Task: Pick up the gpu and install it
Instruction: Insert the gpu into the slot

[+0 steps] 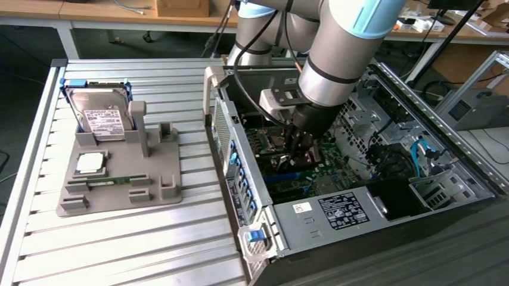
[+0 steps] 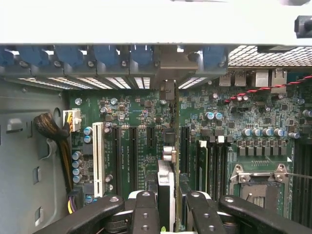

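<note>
The gpu (image 2: 165, 175) appears edge-on as a thin upright card between my fingers, and my gripper (image 2: 169, 202) is shut on it. It hangs low over the green motherboard (image 2: 141, 117), lined up along the black expansion slots (image 2: 131, 156). Its metal end points at the rear slot openings (image 2: 168, 90). In the exterior view my gripper (image 1: 302, 156) reaches down into the open computer case (image 1: 238, 179), with the dark card (image 1: 286, 161) at its tip just above the board. Whether the card's edge is seated in a slot is hidden.
A grey holder (image 1: 119, 179) on the slatted table at the exterior view's left carries a silver hard drive (image 1: 104, 122), a square chip (image 1: 89, 162) and a green memory stick (image 1: 118, 179). Case walls, a labelled power supply (image 1: 342, 211), blue cables (image 1: 421, 152) and the processor socket (image 2: 258, 183) crowd the gripper.
</note>
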